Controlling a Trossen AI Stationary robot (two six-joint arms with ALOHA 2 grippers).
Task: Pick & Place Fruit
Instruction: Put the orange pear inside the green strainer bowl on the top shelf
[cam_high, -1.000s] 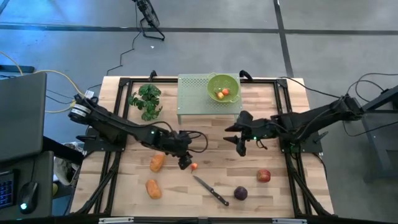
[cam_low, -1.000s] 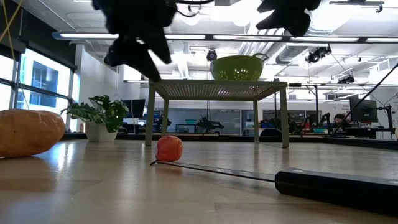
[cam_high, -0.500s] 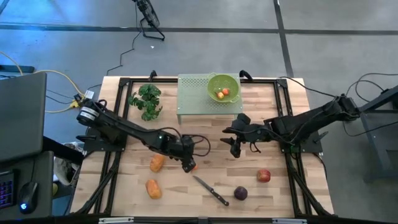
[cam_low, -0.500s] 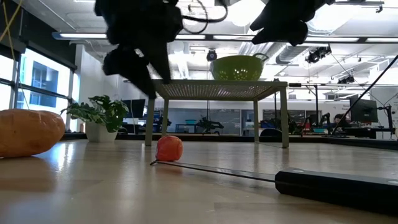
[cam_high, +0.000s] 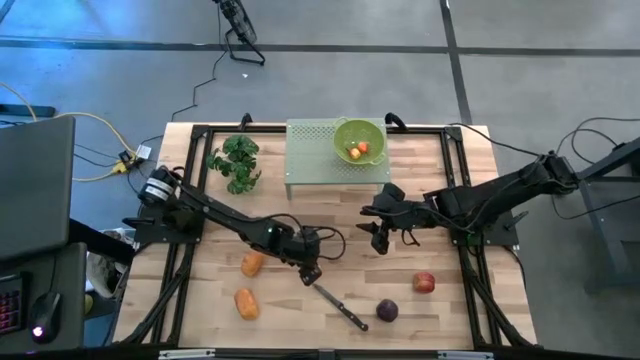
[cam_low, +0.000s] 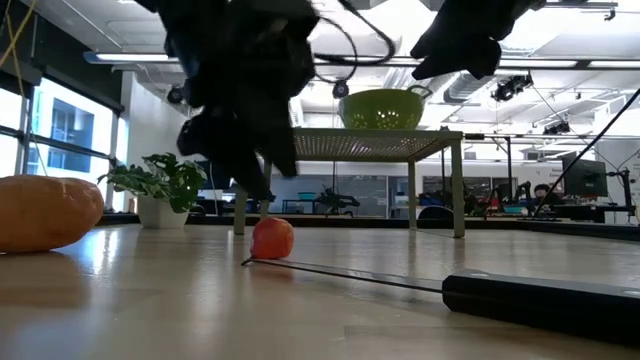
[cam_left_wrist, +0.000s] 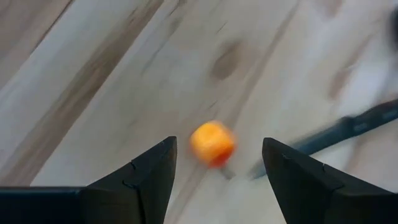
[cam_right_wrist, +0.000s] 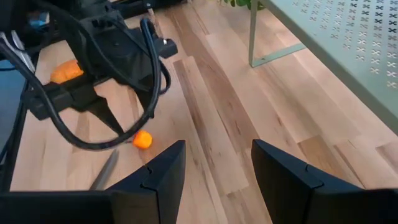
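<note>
I have the left gripper (cam_left_wrist: 214, 163) low over the pale wooden surface (cam_high: 420, 310), jaws spread wide and empty, the tiny round red-orange fruit (cam_left_wrist: 212, 142) lying on the wood between the fingertips — untouched, just beside the tip of the black-handled knife (cam_high: 340, 306). The right gripper (cam_high: 384, 238) hangs right of centre, jaws apart, holding nothing.
</note>
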